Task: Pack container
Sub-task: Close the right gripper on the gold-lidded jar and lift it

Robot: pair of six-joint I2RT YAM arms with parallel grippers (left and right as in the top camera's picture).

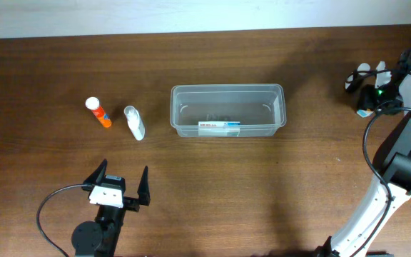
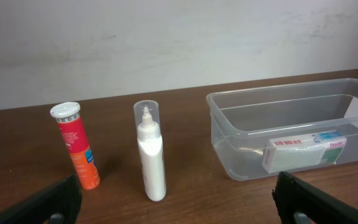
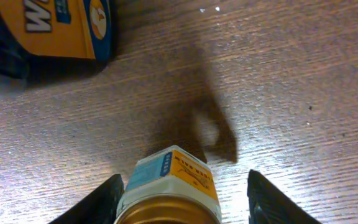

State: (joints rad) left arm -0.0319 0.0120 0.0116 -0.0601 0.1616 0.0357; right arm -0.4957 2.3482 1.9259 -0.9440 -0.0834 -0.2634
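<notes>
The container (image 1: 227, 88) is a clear rectangular tub at the table's middle, with a white box (image 1: 220, 128) lying inside. The left wrist view shows the container (image 2: 229, 134) on the right with the box (image 2: 303, 151) in it. My left gripper (image 1: 123, 187) stands open near the front edge, with nothing between its fingers (image 2: 179, 208). My right gripper (image 1: 368, 91) is at the far right. Its fingers straddle a small tin (image 3: 173, 183) with a gold end and a blue and orange label. The left finger is against the tin and the right finger stands apart from it.
An orange tube with a white cap (image 1: 98, 112) and a white bottle with a clear cap (image 1: 134, 123) lie left of the container. The left wrist view shows the orange tube (image 2: 78, 146) and the white bottle (image 2: 151, 155) ahead of that gripper. A blue and orange bottle stands beyond the tin.
</notes>
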